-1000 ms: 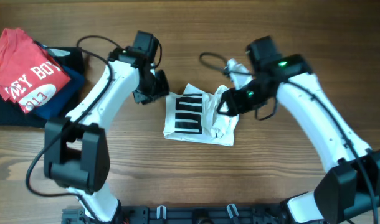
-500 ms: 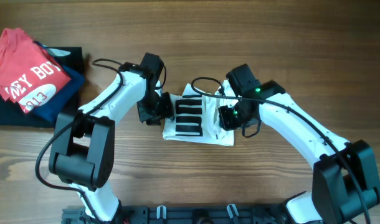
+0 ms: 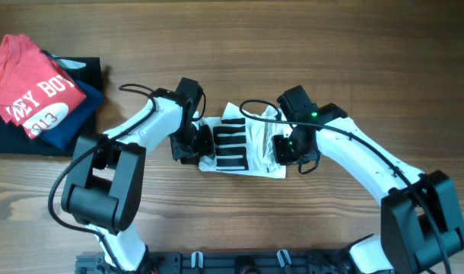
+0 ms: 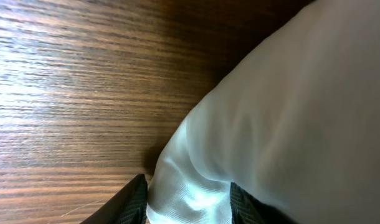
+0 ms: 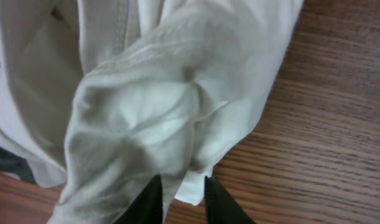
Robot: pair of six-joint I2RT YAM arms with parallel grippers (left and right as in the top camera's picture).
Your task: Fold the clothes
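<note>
Near-finished fold, seemingly: the white cotton black-striped T-shirt (image 3: 233,146) lay compact at the tabletop (image 3: 239,213) centre.
Your left gripper (image 4: 187,199) was part open around its edge; right gripper's (image 5: 179,198) hold: cannot tell.

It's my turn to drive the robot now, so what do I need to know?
Left fingers: part open at the T-shirt's left edge.
Right fingers: around a bunched fold at its right side; whether they grip is unclear.
T-shirt: mid-table, folded small, stripes up, right side crumpled.
Done: rough folding. Left: tidy the crumpled side and finish the fold.
</note>
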